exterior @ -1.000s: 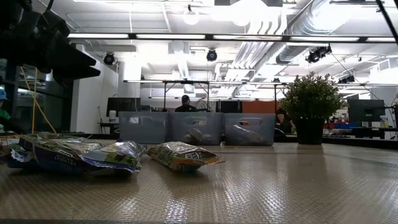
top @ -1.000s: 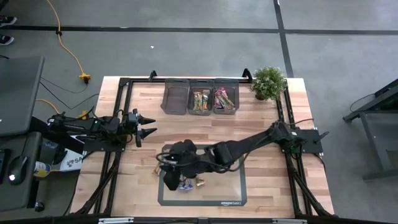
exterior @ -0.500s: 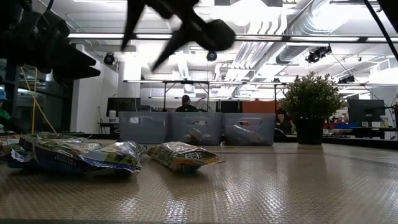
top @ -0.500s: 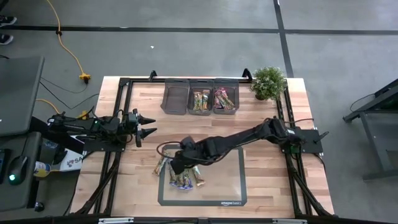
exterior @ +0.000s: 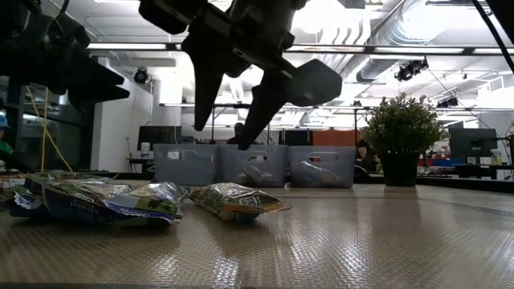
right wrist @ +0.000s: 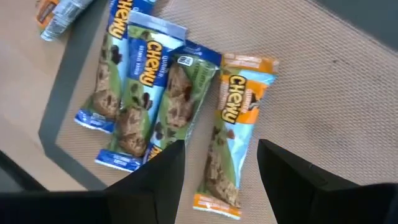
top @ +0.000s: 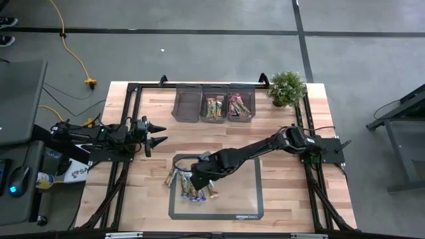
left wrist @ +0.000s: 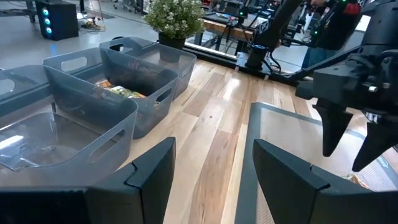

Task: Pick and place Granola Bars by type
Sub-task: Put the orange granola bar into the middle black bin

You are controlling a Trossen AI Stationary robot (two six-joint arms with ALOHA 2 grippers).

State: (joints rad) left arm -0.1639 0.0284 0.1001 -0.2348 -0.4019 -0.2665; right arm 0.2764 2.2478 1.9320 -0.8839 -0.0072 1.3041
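Lower now, the right gripper point(exterior: 233, 132) hangs with fingers apart above the Granola Bars point(right wrist: 180, 106). Left gripper point(top: 159, 133) waits aside, fingers apart too.

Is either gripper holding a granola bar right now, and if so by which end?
Neither. The right gripper hangs open above the granola bars on the mat; the left gripper waits open at the table's left side.

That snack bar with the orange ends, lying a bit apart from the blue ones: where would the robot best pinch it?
Probably across the middle of the orange-ended bar, from straight above. It lies flat on the mat, long and narrow, so the two long edges suit the fingers. Its far long side is clear, while the near one lies close to the green bar. The right tool hangs open over it.
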